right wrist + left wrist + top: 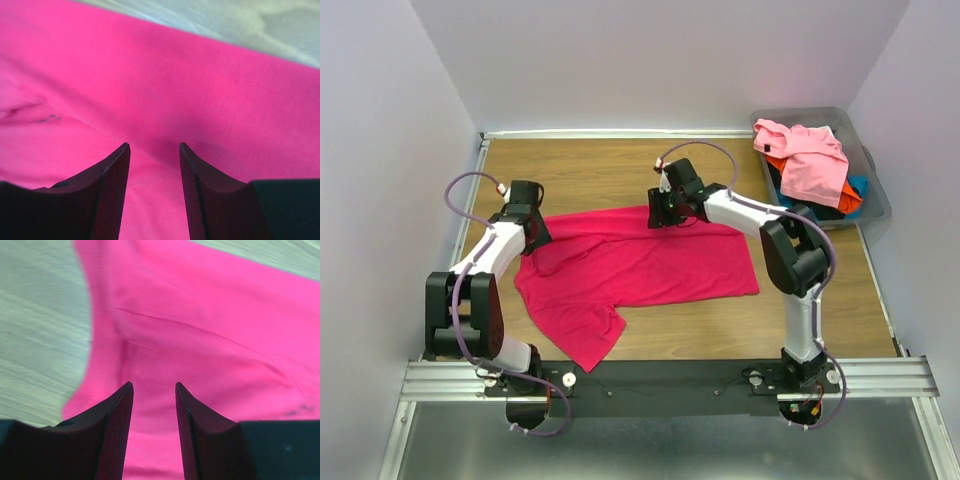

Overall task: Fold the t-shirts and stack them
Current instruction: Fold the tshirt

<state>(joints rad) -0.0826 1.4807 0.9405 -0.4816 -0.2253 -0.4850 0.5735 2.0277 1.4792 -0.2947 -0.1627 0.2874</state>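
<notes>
Red t-shirt [650,265] lies spread on desk [600,170]. Left fingers [117,430] and right fingers [112,190] sit half-spread over its far edge, nothing pinched. Looks like lining up to grab for 1st fold.

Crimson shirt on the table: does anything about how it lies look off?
Yes. The crimson shirt lies askew, not square to the table: its left part is bunched in creases, and one flap juts toward the near edge.
</notes>
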